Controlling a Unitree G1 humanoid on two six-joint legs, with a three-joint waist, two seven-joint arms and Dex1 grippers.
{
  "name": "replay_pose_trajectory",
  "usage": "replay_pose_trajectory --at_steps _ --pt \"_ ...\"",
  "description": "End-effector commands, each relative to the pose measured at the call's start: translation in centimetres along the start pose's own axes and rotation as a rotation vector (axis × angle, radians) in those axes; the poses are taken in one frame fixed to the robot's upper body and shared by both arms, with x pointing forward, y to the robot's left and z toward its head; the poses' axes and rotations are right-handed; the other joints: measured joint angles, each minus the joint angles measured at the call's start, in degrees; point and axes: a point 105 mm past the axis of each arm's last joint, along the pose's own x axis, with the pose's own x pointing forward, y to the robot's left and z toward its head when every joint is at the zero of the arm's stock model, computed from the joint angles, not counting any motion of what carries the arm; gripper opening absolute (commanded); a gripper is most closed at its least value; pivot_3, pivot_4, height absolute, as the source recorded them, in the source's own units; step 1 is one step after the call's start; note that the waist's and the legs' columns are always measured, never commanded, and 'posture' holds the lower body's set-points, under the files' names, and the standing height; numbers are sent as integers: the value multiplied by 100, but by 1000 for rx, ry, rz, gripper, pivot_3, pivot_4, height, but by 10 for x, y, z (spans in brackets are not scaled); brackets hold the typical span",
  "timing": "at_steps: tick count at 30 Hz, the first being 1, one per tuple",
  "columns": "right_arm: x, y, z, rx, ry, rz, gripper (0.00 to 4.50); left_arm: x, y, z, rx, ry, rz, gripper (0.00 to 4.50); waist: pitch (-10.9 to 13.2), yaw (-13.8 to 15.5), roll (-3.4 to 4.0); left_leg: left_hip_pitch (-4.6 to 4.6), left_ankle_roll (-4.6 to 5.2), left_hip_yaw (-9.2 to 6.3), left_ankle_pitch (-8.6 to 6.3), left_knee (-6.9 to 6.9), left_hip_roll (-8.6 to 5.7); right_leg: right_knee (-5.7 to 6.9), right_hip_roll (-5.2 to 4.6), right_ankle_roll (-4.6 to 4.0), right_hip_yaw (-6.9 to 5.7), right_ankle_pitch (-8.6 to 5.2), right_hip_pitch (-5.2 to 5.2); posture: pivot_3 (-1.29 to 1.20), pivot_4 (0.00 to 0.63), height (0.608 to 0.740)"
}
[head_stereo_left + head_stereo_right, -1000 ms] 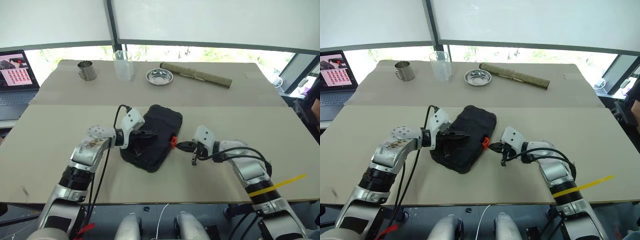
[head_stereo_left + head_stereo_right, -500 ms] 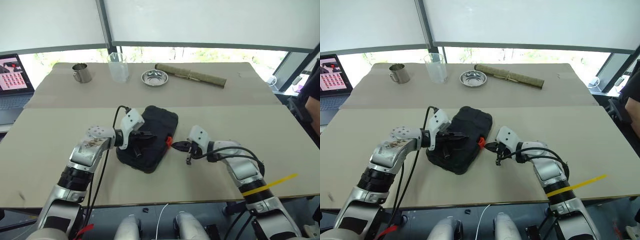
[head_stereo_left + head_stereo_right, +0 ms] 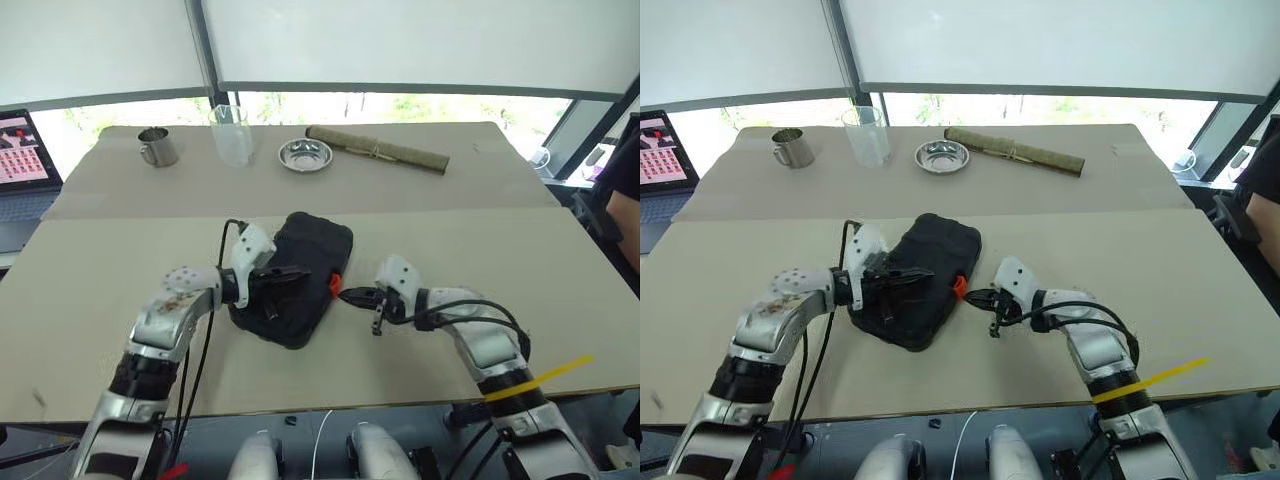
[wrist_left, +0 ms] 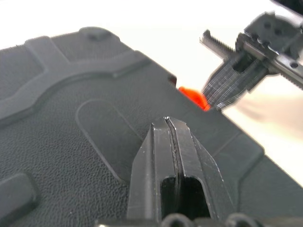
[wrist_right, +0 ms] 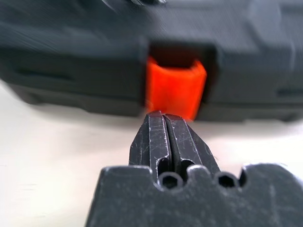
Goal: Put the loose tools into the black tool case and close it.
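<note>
Counts: 1 black plastic clamshell tool case [image 3: 297, 278], lid shut, lying mid-table on the tan tabletop [image 3: 90, 270], w/ 1 orange latch [image 3: 335, 284] on its right edge. Far side of table: 1 small steel mug [image 3: 157, 146], 1 clear glass tumbler [image 3: 230, 134], 1 shallow steel bowl [image 3: 305, 154], 1 rolled brown mat [image 3: 376, 149]. 1 open laptop [image 3: 22, 160] at the far left edge.

Left gripper [image 3: 291, 272]: black fingers pressed together, nothing between them, tips over the case lid; left wrist view has them just above the textured lid, contact can't be told. Right gripper [image 3: 347, 295]: fingers together too, empty, pointing at the latch; tips just beside it, a thin gap seen in the head view, and right wrist view puts the orange tab directly past the fingertips [image 5: 165, 127].

Vs 1 s ago: the whole picture has shifted, so cam moved. Case in the same spot on the table, lid shut as before. Right gripper about where it was; left tips sat a bit less far across the lid then.
</note>
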Motion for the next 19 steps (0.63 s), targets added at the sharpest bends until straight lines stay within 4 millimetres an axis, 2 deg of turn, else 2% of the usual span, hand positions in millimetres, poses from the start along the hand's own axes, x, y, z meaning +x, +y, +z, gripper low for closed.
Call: replay_pose_trajectory --at_steps 1,3,4,7,9,11,12,14,19 --pt "-37 -13 18 -25 -48 -56 1141 -39 1 8 -16 -75 52 660 1 10 -1 -19 0 -5 0 0 -2 0 -4 1 -1 0 -16 0 150 740" --pt "-52 -16 16 -29 -26 -69 1898 -59 2 6 31 -51 98 1471 2 18 -2 -55 0 -11 0 0 -2 -4 -8 2 -3 0 -49 0 150 740" --pt "-59 -18 14 -39 -14 -75 2061 -70 5 3 55 -37 139 1627 5 27 -1 -58 1 -13 -3 1 -2 -6 -8 3 -6 0 -52 0 150 740" --pt "-79 -15 12 -133 -25 -48 3161 -107 14 -13 118 26 269 2701 15 88 -6 -71 2 -12 -5 -2 -2 -19 -10 3 -10 0 -61 0 150 740" --pt "-97 -18 2 -160 -24 -83 3855 -137 14 -30 159 102 343 3372 16 113 -6 -70 2 -8 -6 -2 -2 -24 -12 3 -11 0 -59 0 150 740" --pt "-110 -23 -8 -146 0 -125 4496 -157 15 -39 165 137 398 4133 20 119 -5 -63 1 4 -8 -4 -1 -33 -16 1 -15 -1 -49 0 150 740" --pt "-114 -23 -14 -164 24 -127 4500 -163 18 -42 179 146 433 4477 24 129 -7 -65 1 10 -9 -4 0 -33 -22 2 -15 -1 -50 0 150 740" --pt "-120 -21 -22 -177 47 -121 4500 -171 20 -44 200 156 477 4477 34 203 -20 -67 0 22 -7 -3 -3 -33 -34 3 -27 -2 -52 0 150 740" --pt "-126 -23 -21 -178 28 -168 4500 -179 22 -40 206 118 546 4477 35 273 -22 -65 -2 37 -5 -2 -5 -32 -52 6 -32 -2 -52 0 150 740"
